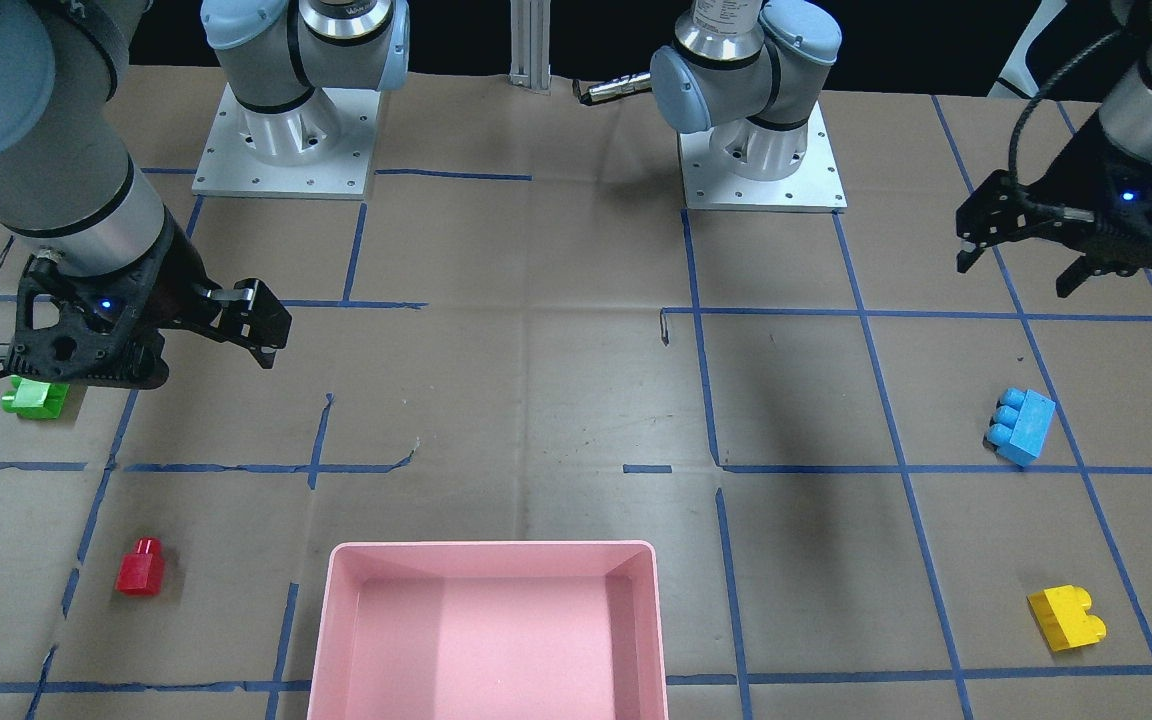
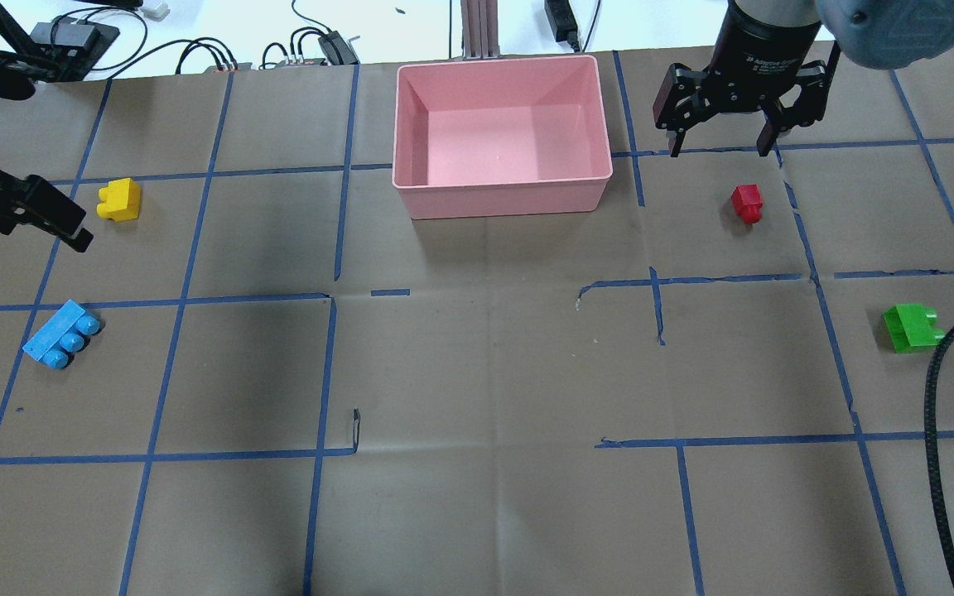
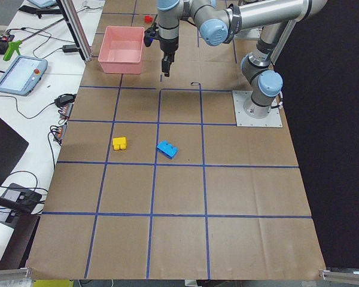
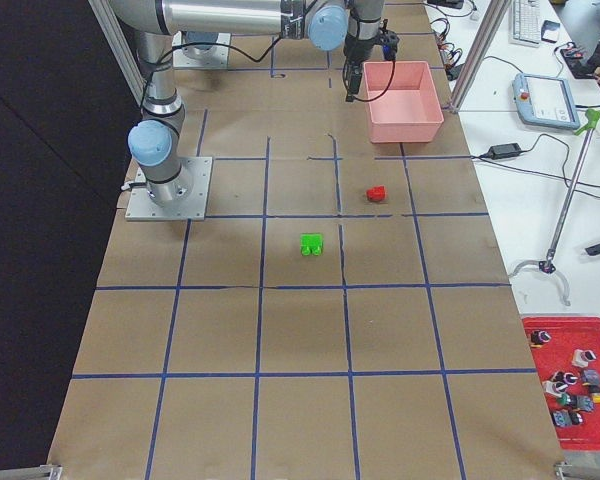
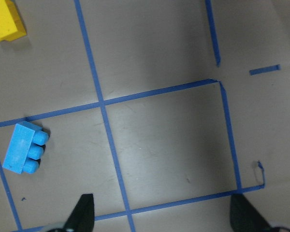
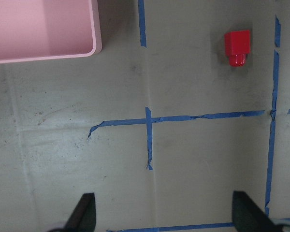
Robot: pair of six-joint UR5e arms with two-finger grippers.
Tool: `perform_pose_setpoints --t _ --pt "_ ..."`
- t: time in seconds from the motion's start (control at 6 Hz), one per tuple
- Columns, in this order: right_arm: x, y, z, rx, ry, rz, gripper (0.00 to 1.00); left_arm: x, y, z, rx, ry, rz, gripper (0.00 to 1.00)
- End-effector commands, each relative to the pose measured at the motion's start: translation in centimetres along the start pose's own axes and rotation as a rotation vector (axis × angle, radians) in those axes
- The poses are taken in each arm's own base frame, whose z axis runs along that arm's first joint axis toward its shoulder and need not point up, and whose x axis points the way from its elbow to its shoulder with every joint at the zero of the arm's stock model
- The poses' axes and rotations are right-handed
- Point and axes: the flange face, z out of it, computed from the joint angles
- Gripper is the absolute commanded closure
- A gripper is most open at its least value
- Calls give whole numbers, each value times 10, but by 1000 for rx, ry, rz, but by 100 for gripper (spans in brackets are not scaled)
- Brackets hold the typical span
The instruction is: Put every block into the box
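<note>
nothing is in the box yet, four blocks are left

the brown surface [image 2: 485, 372], marked with blue tape lines [image 2: 183, 306], carries everything. the pink box [image 2: 502, 203] stands at the middle of its far edge as seen from the overhead view. its floor is bare, with no block inside.

the right hand [image 2: 720, 149] hangs above the surface just beside the box's right wall. its fingers are spread wide and there is nothing between them. the left hand [image 1: 1018, 270] hangs over the left end of the surface. it is also spread wide and empty, as its wrist view shows.

the light-blue block [image 2: 61, 334], the longest one, lies on its side at the left end, well apart from the box. the green block [image 2: 912, 328] lies far out on the right end. the yellow block [image 2: 119, 199] lies near the left hand, between it and the box but much closer to the hand. the red block [image 2: 748, 203], the smallest, lies near the right hand, a little to the right of the box.

in my judgement the task is at its very start. no block is placed and no block is gripped, so all four must be picked up and carried in. the red block seems the easiest for the right hand, and the yellow one for the left hand.
</note>
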Motion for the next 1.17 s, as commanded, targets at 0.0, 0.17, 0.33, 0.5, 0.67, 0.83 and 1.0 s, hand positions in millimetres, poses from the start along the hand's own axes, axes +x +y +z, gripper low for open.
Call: perform_pose_setpoints --t 0.0,0.17,0.33,0.5,0.67,0.83,1.0 --pt "0 0 1 0 -1 0 0 -111 41 41 -3 25 211 1" --pt "4 -1 8 -8 2 0 0 -159 48 67 14 -23 281 1" --pt "32 -7 4 0 -3 46 0 -174 44 86 12 -22 281 1" --pt "95 -16 -2 10 -11 117 0 -174 41 92 16 -11 250 1" --pt "124 -12 -11 29 -18 29 0 -168 32 106 7 18 172 1" --pt "144 -10 -8 17 -4 17 0 -156 21 127 8 15 192 1" --pt "200 -11 -3 7 1 26 0 -159 18 157 22 -17 203 1"
